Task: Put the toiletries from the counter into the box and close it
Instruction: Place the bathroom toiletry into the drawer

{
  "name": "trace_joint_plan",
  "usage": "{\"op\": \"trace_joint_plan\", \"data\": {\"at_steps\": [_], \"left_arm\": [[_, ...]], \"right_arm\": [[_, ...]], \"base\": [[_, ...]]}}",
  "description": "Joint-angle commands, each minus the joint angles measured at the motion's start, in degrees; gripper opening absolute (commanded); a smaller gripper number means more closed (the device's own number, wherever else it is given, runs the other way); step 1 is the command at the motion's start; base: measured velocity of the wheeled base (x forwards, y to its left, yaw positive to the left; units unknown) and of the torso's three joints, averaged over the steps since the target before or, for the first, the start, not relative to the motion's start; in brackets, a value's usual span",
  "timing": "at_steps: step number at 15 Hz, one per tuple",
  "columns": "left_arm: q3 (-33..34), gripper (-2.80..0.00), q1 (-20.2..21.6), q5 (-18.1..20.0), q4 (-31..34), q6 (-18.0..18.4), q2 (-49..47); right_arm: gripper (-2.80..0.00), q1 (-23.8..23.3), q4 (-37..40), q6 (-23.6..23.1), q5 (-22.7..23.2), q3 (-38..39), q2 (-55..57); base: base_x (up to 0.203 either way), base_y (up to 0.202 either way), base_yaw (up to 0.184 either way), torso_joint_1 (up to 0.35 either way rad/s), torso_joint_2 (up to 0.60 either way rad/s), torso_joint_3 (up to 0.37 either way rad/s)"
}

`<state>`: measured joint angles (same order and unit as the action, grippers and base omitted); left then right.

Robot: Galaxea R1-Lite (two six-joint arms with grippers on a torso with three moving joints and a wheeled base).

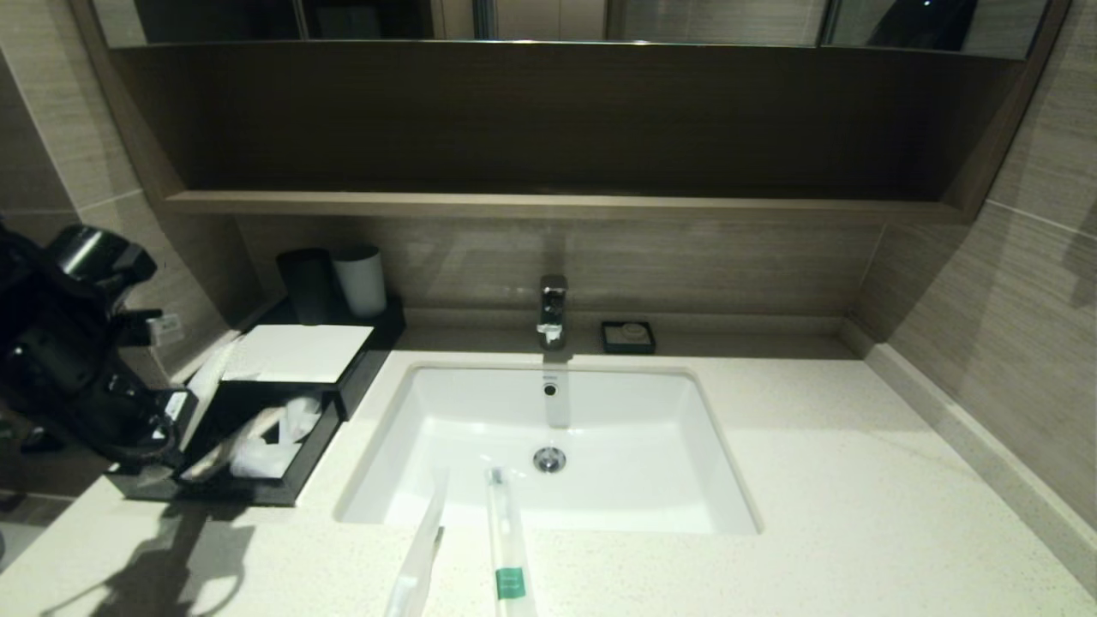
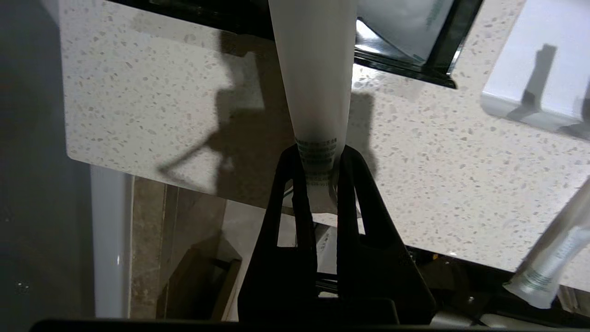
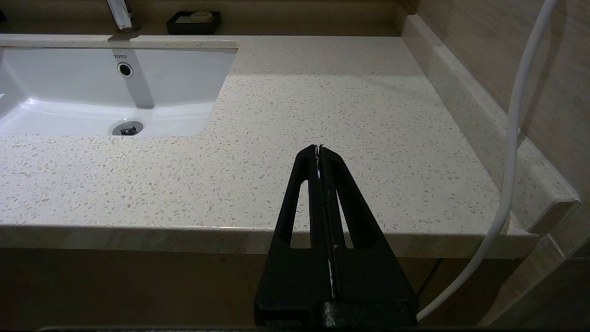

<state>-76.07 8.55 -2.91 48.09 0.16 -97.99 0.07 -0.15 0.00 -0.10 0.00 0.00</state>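
1. Two wrapped toiletries lay nearest the head camera on the tabletop (image 1: 857, 514), at its front edge: a plain stick (image 1: 422, 548) and, just beside it, a stick with a green label band (image 1: 507, 548). Both far ends reached over the rim of the sink (image 1: 720, 480).
2. Left hand (image 2: 317, 159): closed on the printed end of a third wrapped stick (image 2: 315, 69), fingers pinching it from both sides. Seen from the head camera, this hand (image 1: 163, 428) was at the left side of the box (image 1: 300, 351).
3. Box: black, with a white top panel, standing at the tabletop's left rear. Its drawer (image 1: 296, 480) was pulled out towards the front and already held white wrapped packets.
4. Right hand (image 3: 319, 152): fingers pressed together, holding nothing, parked above the bare right front of the tabletop.
5. Step judged in hand: placing the held stick into the drawer.
6. Handling advice:
   - The stick is long and pinched only at one end, so its free end should be laid in first.
   - It should lie flat along the drawer's length.
   - Release should wait until the wrapper rests inside the walls; anything overhanging would probably block closing.
7. Outstanding: two sticks, then the drawer shut.
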Motion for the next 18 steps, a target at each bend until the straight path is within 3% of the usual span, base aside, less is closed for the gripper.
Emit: {"op": "trace_joint_plan", "data": {"at_steps": [1, 5, 13, 18], "left_arm": [[-0.06, -2.80, 3.94, 0.01, -0.09, 3.79, -1.95], [-1.34, -2.80, 8.53, 0.01, -0.20, 8.69, -3.58], [-2.58, -2.80, 13.92, 0.01, 0.44, 22.27, -3.92], [-9.10, -2.80, 15.28, -0.02, 8.08, 26.78, -6.09]], "right_arm": [[-2.80, 0.01, -0.03, 0.00, 0.01, 0.09, 0.00], [-2.80, 0.01, -0.03, 0.00, 0.01, 0.09, 0.00], [-2.80, 0.01, -0.03, 0.00, 0.01, 0.09, 0.00], [-2.80, 0.01, -0.03, 0.00, 0.01, 0.09, 0.00]], "base": [[0.000, 0.000, 0.000, 0.000, 0.00, 0.000], [0.000, 0.000, 0.000, 0.000, 0.00, 0.000], [0.000, 0.000, 0.000, 0.000, 0.00, 0.000], [0.000, 0.000, 0.000, 0.000, 0.00, 0.000]]}}
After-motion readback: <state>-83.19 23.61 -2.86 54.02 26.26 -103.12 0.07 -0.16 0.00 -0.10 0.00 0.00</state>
